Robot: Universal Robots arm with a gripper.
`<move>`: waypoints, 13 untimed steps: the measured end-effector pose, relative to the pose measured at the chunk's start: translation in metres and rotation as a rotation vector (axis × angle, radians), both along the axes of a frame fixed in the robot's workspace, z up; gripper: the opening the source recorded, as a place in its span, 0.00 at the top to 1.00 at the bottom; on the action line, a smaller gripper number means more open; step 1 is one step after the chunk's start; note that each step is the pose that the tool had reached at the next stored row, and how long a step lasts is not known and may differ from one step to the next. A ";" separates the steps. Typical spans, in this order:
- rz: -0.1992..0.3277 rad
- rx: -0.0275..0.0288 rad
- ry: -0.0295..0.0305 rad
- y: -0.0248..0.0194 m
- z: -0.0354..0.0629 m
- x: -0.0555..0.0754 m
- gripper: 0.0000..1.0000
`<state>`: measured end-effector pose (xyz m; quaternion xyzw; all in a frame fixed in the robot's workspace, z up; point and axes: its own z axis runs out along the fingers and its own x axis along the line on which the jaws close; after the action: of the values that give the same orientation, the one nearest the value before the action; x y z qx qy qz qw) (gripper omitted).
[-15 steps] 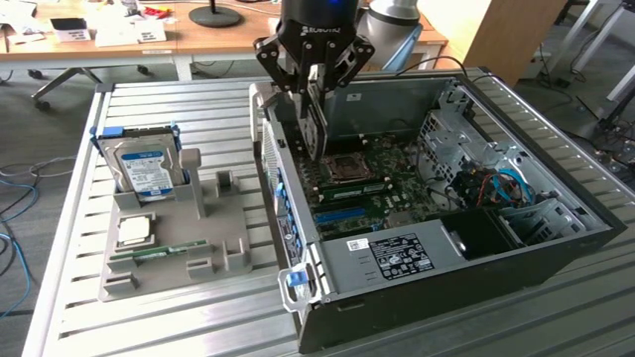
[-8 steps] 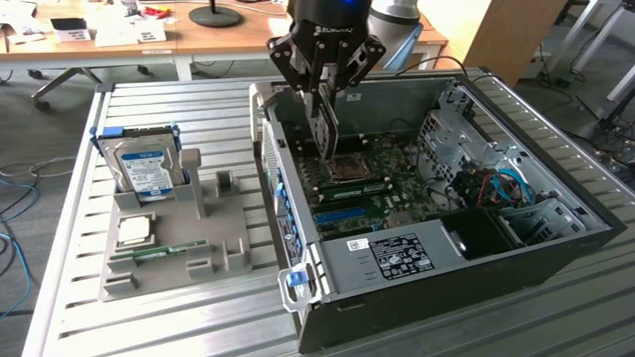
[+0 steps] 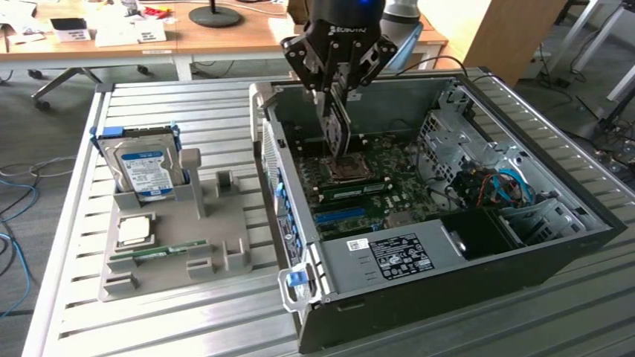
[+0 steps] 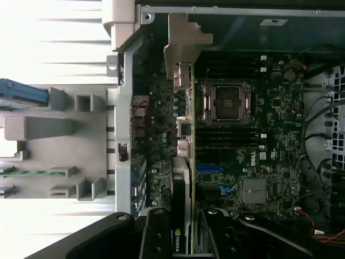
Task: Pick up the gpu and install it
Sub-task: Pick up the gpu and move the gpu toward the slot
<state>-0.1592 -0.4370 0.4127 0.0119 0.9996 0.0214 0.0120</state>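
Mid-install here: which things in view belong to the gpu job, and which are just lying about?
Job: gripper shut on the gpu, held on edge over the motherboard in the open computer case.
Lying about: hard drive, RAM stick, grey holder tray beside the case.

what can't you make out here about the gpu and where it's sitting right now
- gpu fan face in the wrist view: the card hangs edge-on there.
- Motherboard right under the card: covered by the gpu and the hand in the wrist view. In the exterior view the card's lower edge merges with it.
- Whether the card touches the board: cannot tell in either view.
- White label: print too small, exterior view.
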 end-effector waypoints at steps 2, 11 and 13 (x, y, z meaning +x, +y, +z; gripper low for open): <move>0.000 0.0001 0.0000 0.0000 0.0000 0.004 0.73; 0.000 0.0001 -0.0001 0.0002 -0.0001 0.021 0.73; 0.000 0.0001 0.0000 0.0003 0.0000 0.025 0.73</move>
<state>-0.1343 -0.4367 0.4126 0.0119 0.9996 0.0215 0.0120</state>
